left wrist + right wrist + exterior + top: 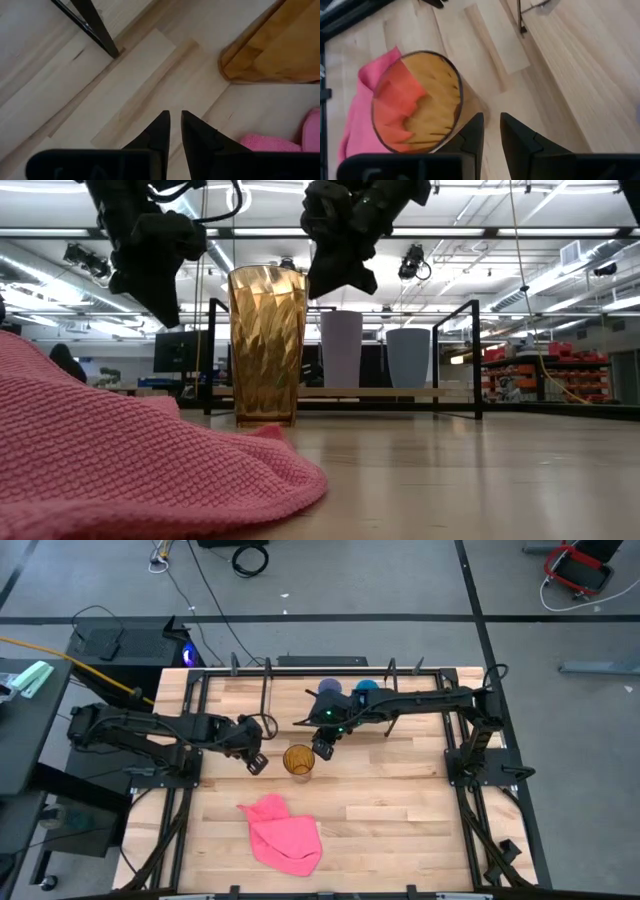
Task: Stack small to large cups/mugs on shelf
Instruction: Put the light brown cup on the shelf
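Right beside the amber cup, the right end effector hovers nearly closed and empty; left end effector, also pinched shut, waits opposite. Descending like that could easily tip the cup onto the pink cloth.

Amber cup standing between both grippers, pink cloth just in front, bare table rightward.

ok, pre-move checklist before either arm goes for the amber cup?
1. Amber cup upright on the table, off the shelf: ok.
2. Right gripper empty, fingers nearly closed, too narrow for the cup: not ok.
3. Left gripper empty, nearly closed, beside the cup: not ok for grasping.
4. Lavender cup and blue cup upright on the shelf: ok.
5. Pink cloth clear of the cup: ok.
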You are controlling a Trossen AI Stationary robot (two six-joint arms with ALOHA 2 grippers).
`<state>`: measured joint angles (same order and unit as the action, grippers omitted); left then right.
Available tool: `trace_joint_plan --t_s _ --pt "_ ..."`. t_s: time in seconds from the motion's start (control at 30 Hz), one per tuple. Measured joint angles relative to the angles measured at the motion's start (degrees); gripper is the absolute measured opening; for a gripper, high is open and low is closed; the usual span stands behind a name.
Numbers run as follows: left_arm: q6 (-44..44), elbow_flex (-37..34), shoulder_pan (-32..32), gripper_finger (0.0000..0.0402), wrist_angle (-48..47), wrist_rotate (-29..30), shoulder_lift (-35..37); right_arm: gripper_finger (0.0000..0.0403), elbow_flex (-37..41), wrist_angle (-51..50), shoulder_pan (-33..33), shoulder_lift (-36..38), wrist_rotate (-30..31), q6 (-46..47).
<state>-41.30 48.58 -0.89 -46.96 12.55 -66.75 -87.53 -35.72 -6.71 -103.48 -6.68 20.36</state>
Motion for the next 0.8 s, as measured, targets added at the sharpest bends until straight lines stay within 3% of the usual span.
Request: trace_joint_plan --t_s 0.27,0.57,0.8 --pt "4.58 1.77 -0.01 0.0053 5.57 -5.90 0.05 0.0071 0.00 -3.51 0.54 1.77 0.01 0.02" --pt "8.53 13.28 0.00 0.0057 6.85 -6.00 -0.54 0.0071 0.00 -13.41 2.09 2.60 1.22 1.98" --pt "9.79 16.77 0.35 0.0068 6.06 -6.06 -5.01 0.0071 0.00 -18.90 5.96 2.60 4.60 2.62"
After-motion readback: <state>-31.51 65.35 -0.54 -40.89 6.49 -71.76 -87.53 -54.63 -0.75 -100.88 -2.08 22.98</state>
